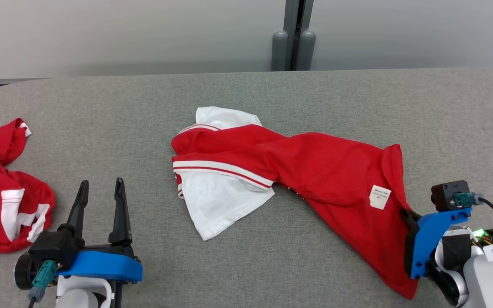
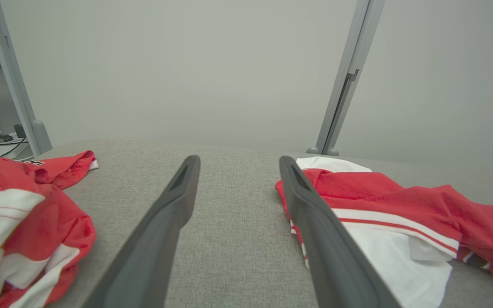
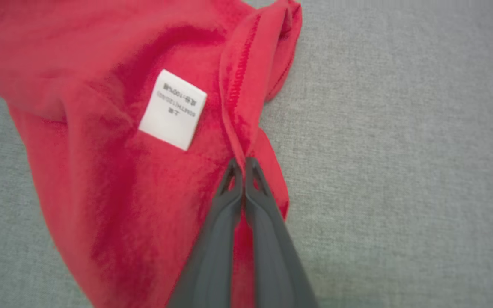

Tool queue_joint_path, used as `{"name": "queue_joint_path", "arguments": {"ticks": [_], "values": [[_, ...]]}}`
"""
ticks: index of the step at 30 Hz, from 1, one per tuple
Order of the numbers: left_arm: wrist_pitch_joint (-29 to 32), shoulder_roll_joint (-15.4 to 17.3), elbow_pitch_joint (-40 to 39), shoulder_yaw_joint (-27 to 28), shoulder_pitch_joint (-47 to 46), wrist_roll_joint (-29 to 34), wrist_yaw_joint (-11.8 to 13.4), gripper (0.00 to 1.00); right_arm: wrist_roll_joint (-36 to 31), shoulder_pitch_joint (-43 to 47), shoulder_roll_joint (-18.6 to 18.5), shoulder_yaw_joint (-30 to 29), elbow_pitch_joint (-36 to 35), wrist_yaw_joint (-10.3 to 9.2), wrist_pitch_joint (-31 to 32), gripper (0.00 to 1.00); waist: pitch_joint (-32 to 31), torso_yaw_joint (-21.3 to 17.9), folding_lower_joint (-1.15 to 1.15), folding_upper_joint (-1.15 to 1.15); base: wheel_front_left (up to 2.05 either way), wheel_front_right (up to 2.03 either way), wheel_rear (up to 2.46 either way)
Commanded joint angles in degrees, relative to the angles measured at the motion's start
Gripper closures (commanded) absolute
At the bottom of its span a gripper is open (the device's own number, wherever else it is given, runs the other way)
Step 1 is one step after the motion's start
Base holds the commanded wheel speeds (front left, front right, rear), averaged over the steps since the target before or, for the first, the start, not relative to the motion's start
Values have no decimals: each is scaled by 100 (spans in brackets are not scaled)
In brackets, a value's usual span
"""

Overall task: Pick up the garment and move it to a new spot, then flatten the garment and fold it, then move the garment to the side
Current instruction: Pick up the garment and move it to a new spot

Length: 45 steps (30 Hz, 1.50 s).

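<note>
Red-and-white fabric shirt [image 1: 315, 167], looked light and floppy, lay on the grey table [image 1: 272, 94] with the right gripper [image 3: 243, 164] pinching its hem [image 3: 240, 98] beside the white care label [image 3: 172, 109] (decent grab spot), left gripper [image 1: 101, 188] spread wide.

Red, white-striped garment [image 1: 323, 171]; grey table [image 1: 246, 94]

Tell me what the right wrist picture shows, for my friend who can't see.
The right hand pinches a folded edge of the red garment, which lies on a grey table. A white label sits on the cloth, up and left of the hand.
</note>
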Motion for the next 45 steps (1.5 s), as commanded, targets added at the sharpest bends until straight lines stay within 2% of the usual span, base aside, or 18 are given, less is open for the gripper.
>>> {"name": "queue_joint_path", "arguments": {"ticks": [1,4,8,12,17,20,25,31,32,33,37,41,45], "values": [[-27,13,-6,-1,-75,19,-8,0,39,-157,-14,11,-2,1,-135,100,16,-31,0,0,0,0,0],[-27,12,-23,14,-90,32,4,0,205,-246,103,-25,-140,1,-344,100,21,-75,0,0,0,0,0],[-27,13,-8,30,-45,33,7,0,1031,-98,370,-185,-600,1,-613,100,-48,-125,0,0,0,0,0],[-27,5,-12,58,36,23,24,0,2047,448,571,-217,-1405,1,-607,100,-143,-201,0,0,0,0,0],[-27,14,-53,93,82,6,32,0,2790,1482,662,-140,-2380,1,-284,100,-181,-310,0,0,0,0,0],[-27,21,-62,95,81,1,27,0,2910,1902,670,-126,-2658,1,-114,100,-175,-354,0,0,0,0,0],[-26,61,-56,109,70,-15,11,0,2996,2720,689,45,-3040,1,519,100,-148,-472,0,0,0,0,0],[-27,61,-36,93,19,-7,9,0,2606,3095,687,46,-2857,1,1067,100,-151,-561,0,0,0,0,0],[-27,59,-32,87,16,-8,7,0,2446,3090,686,-6,-2784,1,1061,97,-154,-569,0,0,0,0,0],[-26,55,-27,79,12,-9,6,0,2321,3077,685,-42,-2694,1,1071,0,-155,-573,0,0,0,0,0],[-27,36,-6,51,7,-16,2,0,2303,2867,686,-188,-2671,1,850,0,-174,-566,0,0,0,0,0],[-27,26,1,49,39,-35,-3,0,2307,2717,687,-367,-3043,1,721,0,-183,-539,0,0,0,0,0],[-26,23,-13,78,56,-41,13,0,1845,2432,685,-700,-3399,1,691,0,-165,-538,0,0,0,0,0]]}}
